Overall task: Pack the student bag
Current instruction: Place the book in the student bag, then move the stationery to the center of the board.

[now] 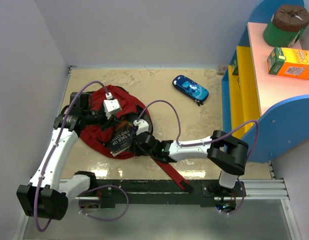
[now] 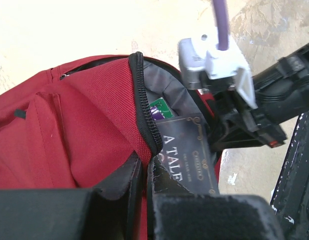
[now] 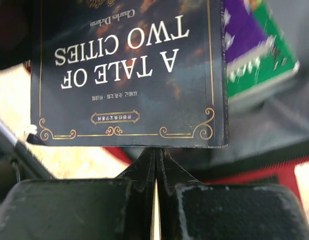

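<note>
Student bag (image 1: 95,133) lies mouth rightward; left tool (image 2: 146,182) pinches its rim, right tool (image 3: 157,162) pressed together.

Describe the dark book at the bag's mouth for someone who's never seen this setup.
Find the red student bag on the left side of the table. A dark book sticks out of its open mouth, gold-bordered and titled A Tale of Two Cities. The second book beside it is green and purple.
</note>
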### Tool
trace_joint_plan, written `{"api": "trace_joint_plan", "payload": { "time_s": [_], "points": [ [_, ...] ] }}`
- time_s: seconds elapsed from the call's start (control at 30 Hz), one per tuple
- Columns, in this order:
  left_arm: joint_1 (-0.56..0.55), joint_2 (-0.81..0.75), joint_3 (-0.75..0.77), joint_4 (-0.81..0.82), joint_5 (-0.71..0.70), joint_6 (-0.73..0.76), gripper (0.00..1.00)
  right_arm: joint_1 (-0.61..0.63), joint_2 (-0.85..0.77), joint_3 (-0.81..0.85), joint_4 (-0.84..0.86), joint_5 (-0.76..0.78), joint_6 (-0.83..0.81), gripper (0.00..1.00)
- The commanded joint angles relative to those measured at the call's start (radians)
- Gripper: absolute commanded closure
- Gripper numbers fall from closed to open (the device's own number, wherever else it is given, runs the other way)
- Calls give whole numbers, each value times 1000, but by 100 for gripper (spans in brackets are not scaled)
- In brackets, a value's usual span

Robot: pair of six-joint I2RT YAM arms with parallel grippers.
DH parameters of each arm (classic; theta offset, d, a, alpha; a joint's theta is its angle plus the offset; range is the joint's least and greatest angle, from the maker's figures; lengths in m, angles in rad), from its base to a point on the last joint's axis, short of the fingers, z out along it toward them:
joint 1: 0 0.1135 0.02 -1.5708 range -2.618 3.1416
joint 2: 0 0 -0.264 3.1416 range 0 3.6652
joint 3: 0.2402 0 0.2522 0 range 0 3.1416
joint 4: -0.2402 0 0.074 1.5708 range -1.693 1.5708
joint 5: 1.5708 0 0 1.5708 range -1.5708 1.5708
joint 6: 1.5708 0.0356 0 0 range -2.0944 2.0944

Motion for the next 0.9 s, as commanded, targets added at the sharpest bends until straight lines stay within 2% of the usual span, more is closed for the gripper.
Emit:
{"api": "trace_joint_plan", "payload": {
  "time_s": [0.0, 0.27, 0.43, 0.47, 0.5, 0.53, 0.57, 0.63, 0.73, 0.87],
  "points": [
    [-2, -32, -3, 21, 55, 7, 100, -55, 38, 128, 43, 35, -41, 100],
    [0, -38, -15, 12, 50, 24, 100, -70, 118, 202, 26, 5, -56, 100],
    [0, -41, -26, 2, 46, 41, 100, -72, 1, 80, -4, 17, -38, 100],
    [0, -41, -27, 2, 46, 46, 100, -78, -26, 67, -26, 41, -42, 78],
    [0, -41, -31, 3, 44, 46, 100, -99, -58, 54, -77, 67, -47, 67],
    [0, -40, -37, 6, 46, 46, 100, -125, -109, 47, -104, 92, -47, 61],
    [-2, -39, -40, 12, 46, 41, 100, -160, -135, 41, -125, 85, -44, 48],
    [0, -36, -44, 20, 49, 35, 100, -295, -186, 38, -173, 54, -58, 39],
    [0, -35, -43, 21, 53, 33, 100, -441, -194, 107, -220, 97, -154, 18],
    [-2, -33, -49, 29, 53, 32, 100, -599, -24, 318, -351, 153, -242, 5]
  ]
}}
